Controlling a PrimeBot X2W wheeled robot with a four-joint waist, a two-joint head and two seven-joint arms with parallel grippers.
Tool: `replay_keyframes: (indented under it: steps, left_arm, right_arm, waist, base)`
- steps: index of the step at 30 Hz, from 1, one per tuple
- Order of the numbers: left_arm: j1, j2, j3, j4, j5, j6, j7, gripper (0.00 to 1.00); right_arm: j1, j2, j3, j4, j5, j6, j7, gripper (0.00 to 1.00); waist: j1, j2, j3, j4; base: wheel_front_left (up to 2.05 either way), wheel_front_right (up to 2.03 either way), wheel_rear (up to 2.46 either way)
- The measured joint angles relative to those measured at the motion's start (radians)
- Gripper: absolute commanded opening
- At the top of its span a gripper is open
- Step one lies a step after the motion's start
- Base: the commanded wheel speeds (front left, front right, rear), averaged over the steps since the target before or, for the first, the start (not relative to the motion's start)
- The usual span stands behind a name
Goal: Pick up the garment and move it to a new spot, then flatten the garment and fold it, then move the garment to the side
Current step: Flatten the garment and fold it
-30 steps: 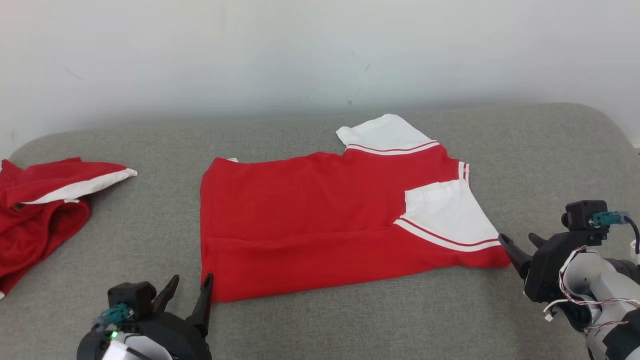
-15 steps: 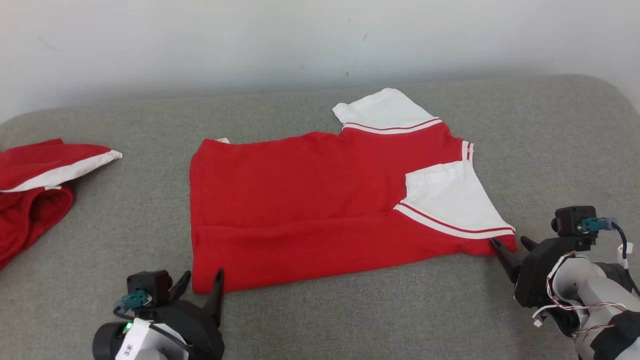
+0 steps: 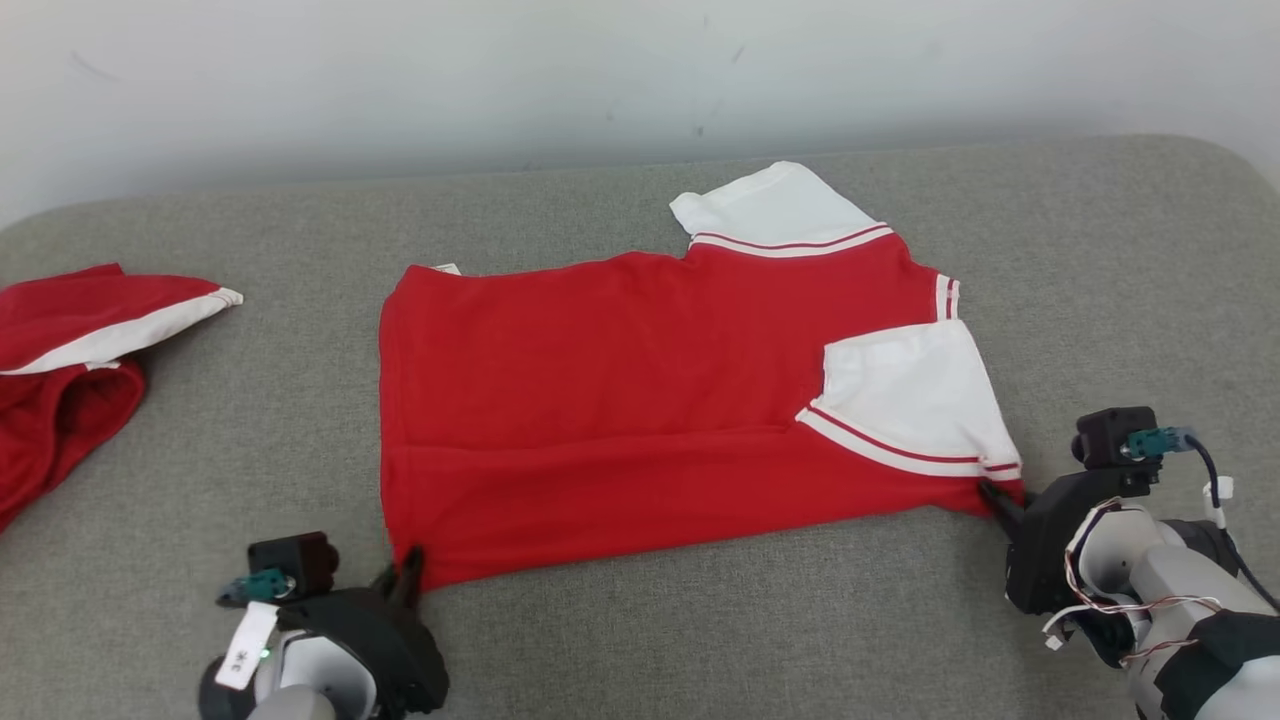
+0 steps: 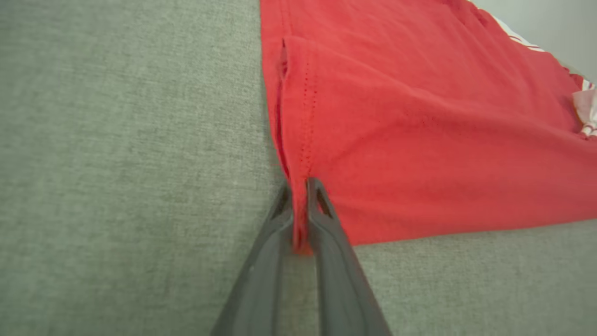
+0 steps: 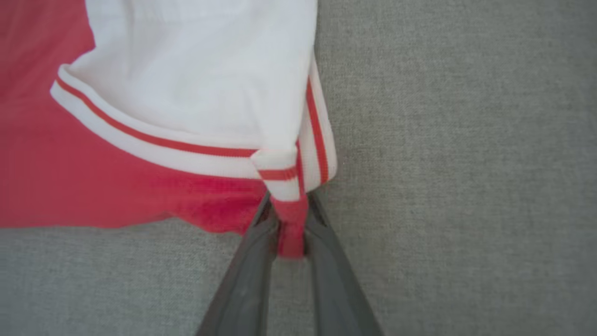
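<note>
The garment [image 3: 620, 400] is a red shirt with white sleeves, lying flat on the grey cushion and folded along its near side. My left gripper [image 3: 405, 575] is shut on the garment's near left corner; the left wrist view shows the red hem [image 4: 298, 219] pinched between the two fingers. At the near right corner, below the white striped sleeve [image 3: 915, 400], my right gripper [image 3: 995, 497] is shut on the cloth. In the right wrist view a red fold [image 5: 291, 224] sits clamped between the fingers, under the sleeve cuff [image 5: 280, 175].
A second red and white garment [image 3: 70, 350] lies crumpled at the cushion's far left. The grey cushion [image 3: 1100, 280] ends at a pale wall behind. Bare fabric stretches along the front and right of the shirt.
Both grippers have moved onto the shirt's near corners and closed on them. The head camera has tilted down, shifting the whole picture.
</note>
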Motion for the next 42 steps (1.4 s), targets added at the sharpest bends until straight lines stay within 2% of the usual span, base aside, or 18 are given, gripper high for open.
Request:
replay_keyframes:
  steps: [2, 10, 19, 26, 33, 42]
  left_arm:
    - [0.0, -0.011, -0.002, 0.007, -0.007, -0.015, 0.007, 0.0]
    - [0.001, -0.022, -0.007, 0.039, -0.008, -0.026, 0.02, 0.0]
    - [0.1, -0.021, -0.02, 0.036, -0.028, -0.034, 0.016, 0.0]
    - [0.234, 0.013, -0.032, -0.016, -0.031, -0.042, 0.015, 0.0]
    - [0.312, 0.035, -0.036, -0.083, -0.031, -0.04, 0.017, 0.0]
    - [0.359, 0.055, -0.052, -0.157, -0.022, -0.013, 0.056, 0.0]
  right_arm:
    - [0.0, 0.01, 0.001, 0.007, 0.0, 0.0, 0.003, 0.0]
    - [0.01, 0.018, -0.005, 0.041, 0.007, 0.0, -0.011, 0.0]
    - [0.139, 0.019, -0.016, 0.038, 0.039, 0.001, -0.047, 0.0]
    - [0.263, 0.004, -0.01, -0.007, 0.048, 0.006, -0.074, 0.0]
    - [0.356, -0.021, -0.018, -0.068, 0.071, 0.006, -0.099, 0.0]
    - [0.43, -0.036, -0.034, -0.146, 0.098, -0.002, -0.098, 0.0]
  waist:
    - [0.0001, 0.0001, -0.003, -0.001]
    - [0.0, 0.0001, -0.044, 0.002]
    - [0.0, 0.0002, -0.13, 0.01]
    - [-0.0001, 0.0001, -0.2, 0.006]
    - [-0.0002, 0.0001, -0.224, -0.005]
    - [0.0, 0.0001, -0.217, -0.016]
  base:
    - [0.0, 0.0, 0.0]
    - [0.0, 0.0, 0.0]
    - [0.0, 0.0, 0.0]
    - [0.0, 0.0, 0.0]
    - [0.0, 0.0, 0.0]
    - [0.0, 0.0, 0.0]
